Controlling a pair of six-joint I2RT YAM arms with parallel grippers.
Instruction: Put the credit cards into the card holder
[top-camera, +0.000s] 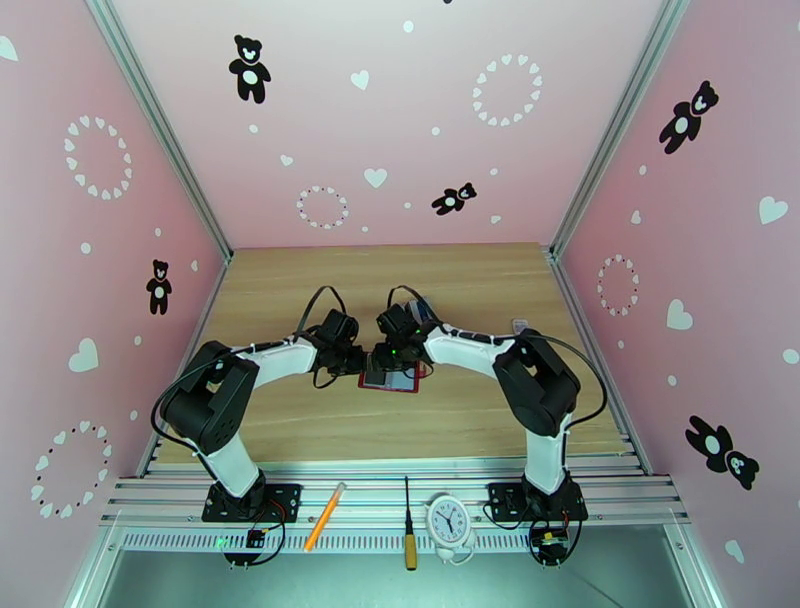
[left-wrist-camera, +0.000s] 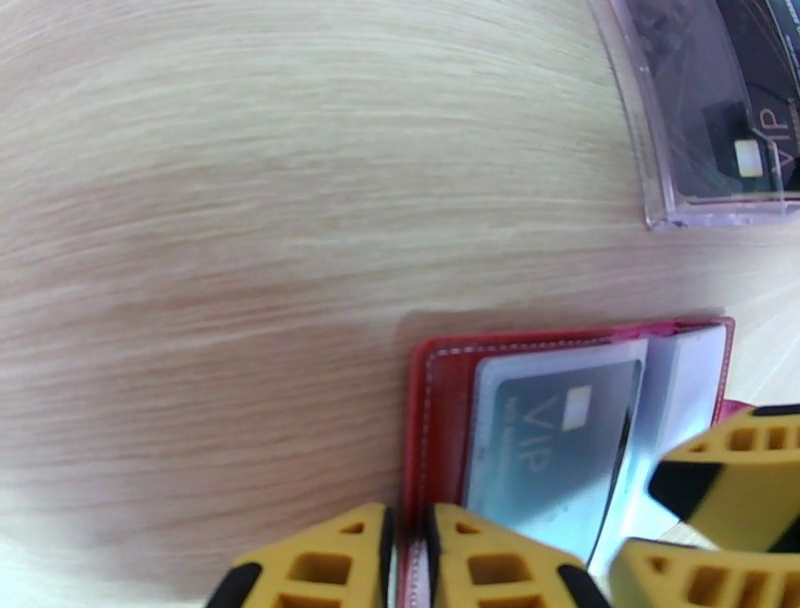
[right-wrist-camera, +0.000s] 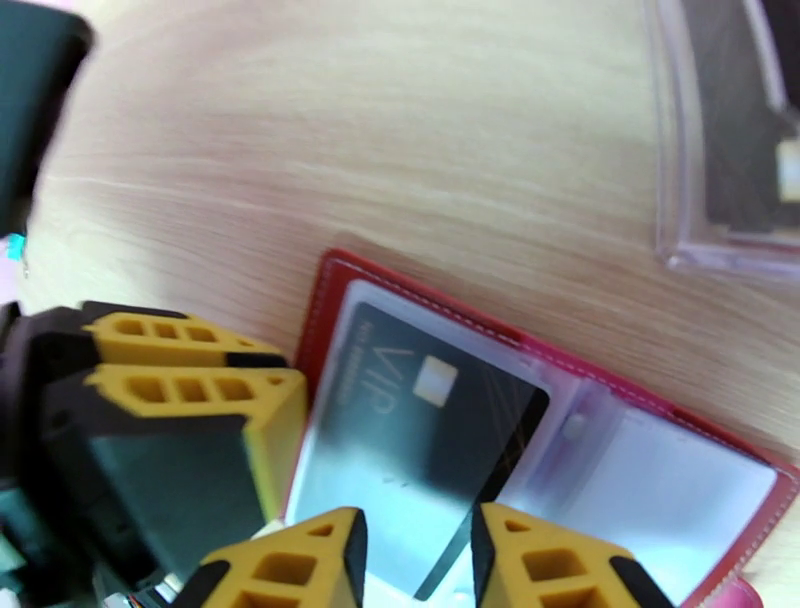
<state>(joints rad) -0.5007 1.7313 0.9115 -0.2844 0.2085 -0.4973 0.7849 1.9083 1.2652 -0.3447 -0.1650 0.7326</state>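
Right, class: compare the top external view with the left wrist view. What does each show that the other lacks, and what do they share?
Top external adds the whole left arm and right arm, pink bear-patterned walls, and a pencil, screwdriver and clock on the near rail. Left wrist adds the VIP lettering on the dark credit card in a clear pocket, and the left gripper, jaws pinching the card holder's red cover. Both share the open card holder on the wooden table.
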